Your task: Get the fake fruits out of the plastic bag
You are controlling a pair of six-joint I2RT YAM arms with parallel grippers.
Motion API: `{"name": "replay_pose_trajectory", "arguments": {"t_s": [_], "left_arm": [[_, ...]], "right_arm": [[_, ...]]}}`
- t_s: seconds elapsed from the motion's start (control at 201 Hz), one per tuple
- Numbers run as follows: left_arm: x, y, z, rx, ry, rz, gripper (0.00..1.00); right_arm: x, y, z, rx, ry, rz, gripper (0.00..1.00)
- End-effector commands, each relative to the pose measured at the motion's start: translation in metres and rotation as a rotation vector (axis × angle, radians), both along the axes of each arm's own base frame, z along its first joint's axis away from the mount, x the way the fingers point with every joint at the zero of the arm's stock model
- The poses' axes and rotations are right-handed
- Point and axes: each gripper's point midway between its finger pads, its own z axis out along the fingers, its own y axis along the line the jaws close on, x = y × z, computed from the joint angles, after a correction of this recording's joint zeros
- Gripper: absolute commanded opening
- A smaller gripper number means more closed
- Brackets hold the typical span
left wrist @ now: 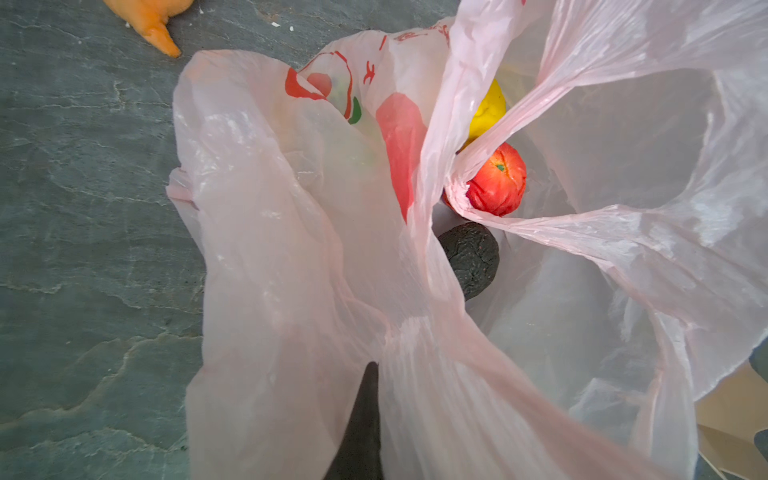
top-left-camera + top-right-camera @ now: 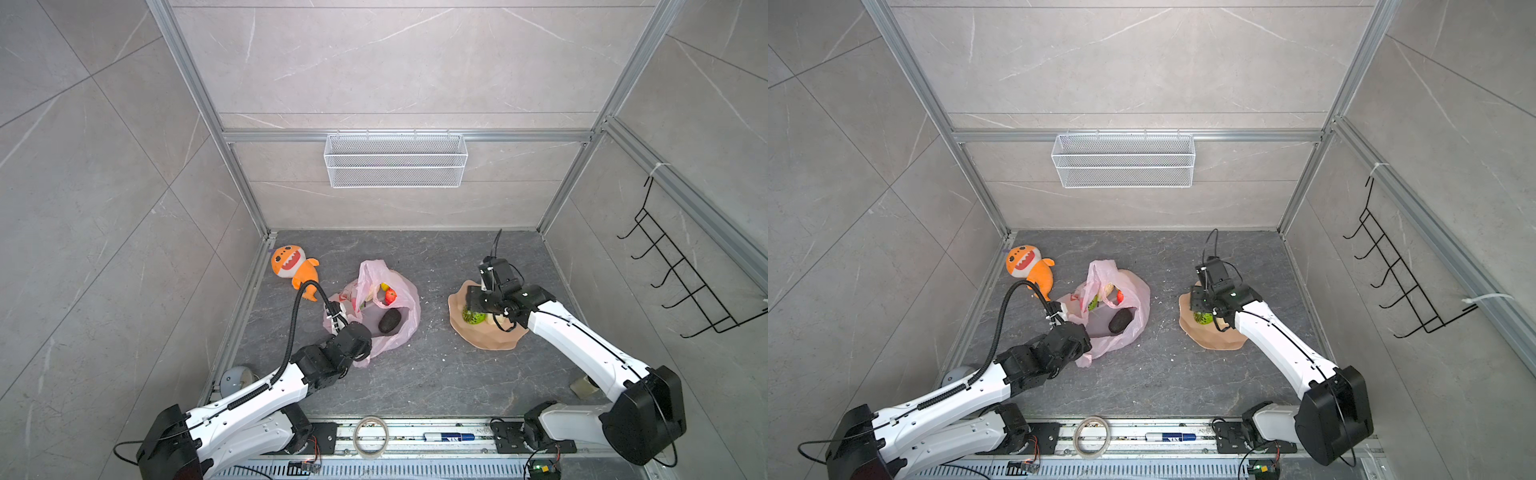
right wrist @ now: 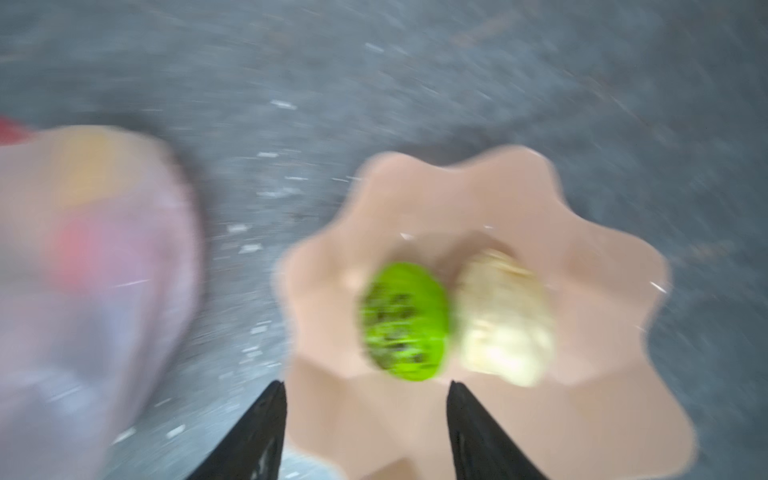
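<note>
1. The plastic bag [image 2: 409, 309] is lying on the table [image 2: 436, 374], left of centre in both top views, with its mouth being presented upward.
2. A gathered strip of the bag's film is being pinched by the left fingers [image 1: 361, 415], which are clamping it with no gap showing.
3. Three fake fruits are being shown inside the bag: a red apple [image 1: 496, 180], a yellow piece [image 1: 488, 110] half hidden behind the film, and a dark avocado [image 1: 471, 259] nearest the pinch. Whether more are being hidden by the folds cannot be told.
4. The right fingers [image 3: 473, 432] are being held spread apart above the peach bowl [image 3: 602, 257], with nothing between them. A green bumpy ball [image 3: 405, 322] and a cream lumpy piece [image 3: 503, 320] are lying in the bowl, touching each other, just beyond the fingertips. This view is blurred.
5. The task is being judged as partly done: two fruits are out and at least three are waiting in the bag.
6. Risks being weighed from here:
   - The thin film could be torn or pulled free if the pinch is being lifted too hard, and the mouth would be collapsing over the fruit.
   - A twisted handle strand is being draped against the apple, so film rather than fruit could be caught by the right fingers, and the whole bag could be dragged.
   - The smooth, round apple could be squeezed out of a shallow grasp.
   - The bowl could be nudged by the right fingers, and the ball could be rolled out.
   - The orange plush shark [image 2: 291, 264], just beside the left arm's cable, could be knocked.
</note>
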Motion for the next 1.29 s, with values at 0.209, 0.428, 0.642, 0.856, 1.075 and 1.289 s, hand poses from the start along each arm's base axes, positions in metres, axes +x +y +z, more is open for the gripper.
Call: {"name": "replay_pose_trajectory", "arguments": {"t_s": [0.209, 0.428, 0.642, 0.856, 1.075, 1.289], "left_arm": [[-0.003, 0.015, 0.001, 0.013, -0.013, 0.051, 0.00], [-0.002, 0.007, -0.003, -0.018, -0.004, 0.034, 0.00], [-0.003, 0.008, 0.001, -0.042, -0.024, 0.033, 0.00], [-0.004, 0.009, 0.001, -0.041, -0.023, 0.028, 0.00], [-0.004, 0.008, 0.003, -0.051, -0.033, 0.024, 0.00], [-0.004, 0.009, 0.004, -0.051, -0.037, 0.020, 0.00]], "right_arm": [[-0.030, 0.161, 0.038, 0.004, -0.097, 0.385, 0.60], [-0.029, 0.249, -0.004, 0.097, 0.008, 0.492, 0.50], [-0.016, 0.283, -0.050, 0.105, 0.081, 0.479, 0.33], [-0.012, 0.274, -0.047, -0.012, 0.011, 0.440, 0.43], [0.003, 0.261, -0.041, -0.085, -0.071, 0.379, 0.52], [0.027, 0.266, -0.054, -0.090, -0.076, 0.338, 0.56]]}}
